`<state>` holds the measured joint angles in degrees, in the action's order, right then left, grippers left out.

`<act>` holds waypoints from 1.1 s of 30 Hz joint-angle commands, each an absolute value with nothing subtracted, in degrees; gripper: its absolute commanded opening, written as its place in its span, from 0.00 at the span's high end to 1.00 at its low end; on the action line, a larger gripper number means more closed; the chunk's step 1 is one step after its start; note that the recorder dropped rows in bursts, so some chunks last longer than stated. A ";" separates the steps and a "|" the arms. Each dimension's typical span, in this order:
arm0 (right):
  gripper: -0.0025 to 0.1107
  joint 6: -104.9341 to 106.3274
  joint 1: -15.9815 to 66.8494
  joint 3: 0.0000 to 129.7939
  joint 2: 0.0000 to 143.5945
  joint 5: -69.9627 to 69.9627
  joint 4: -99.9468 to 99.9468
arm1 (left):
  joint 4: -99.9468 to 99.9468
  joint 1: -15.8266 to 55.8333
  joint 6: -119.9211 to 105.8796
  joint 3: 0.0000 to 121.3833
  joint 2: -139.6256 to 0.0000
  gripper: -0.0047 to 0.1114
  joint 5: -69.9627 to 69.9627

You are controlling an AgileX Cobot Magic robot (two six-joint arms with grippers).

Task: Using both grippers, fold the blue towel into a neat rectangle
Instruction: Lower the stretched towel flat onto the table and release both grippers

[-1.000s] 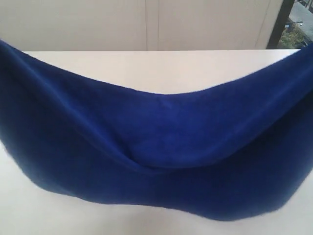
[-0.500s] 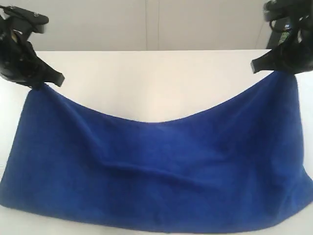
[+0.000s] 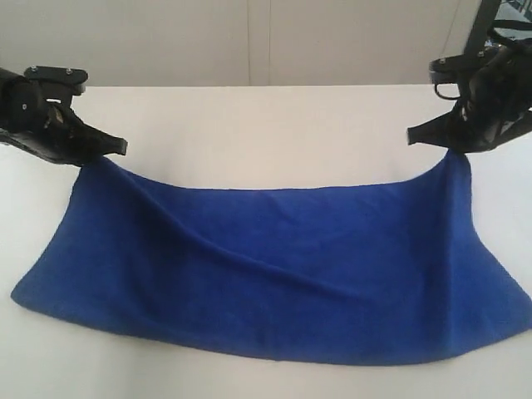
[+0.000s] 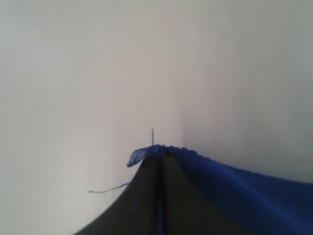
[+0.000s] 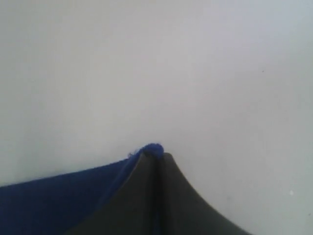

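Blue towel (image 3: 274,266) shows loose thread (image 4: 107,189) only from left wrist.

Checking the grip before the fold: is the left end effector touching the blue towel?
Touching. The left wrist view shows the left end effector shut on a corner of the blue towel, cloth poking out past its tips.

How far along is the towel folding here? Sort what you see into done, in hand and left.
Done: the left gripper and right gripper are each shut on a corner of the blue towel. In hand: those corners are held up, the edge sagging between them, the rest on the table. Left: no neat rectangle yet; the cloth is splayed and creased.
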<state>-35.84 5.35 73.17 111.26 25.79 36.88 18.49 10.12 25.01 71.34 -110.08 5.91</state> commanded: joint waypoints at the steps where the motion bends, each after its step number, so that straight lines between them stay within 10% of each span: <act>1: 0.98 -36.46 1.82 76.06 111.52 24.43 38.02 | 18.84 6.83 25.70 72.21 -110.25 0.96 5.53; 25: 0.95 -37.71 0.55 76.66 119.40 13.58 38.21 | 18.84 5.25 25.49 72.10 -116.48 0.95 -7.08; 33: 0.56 -38.92 0.55 77.60 119.40 15.91 38.21 | 18.94 5.25 22.46 72.10 -116.53 0.43 -6.19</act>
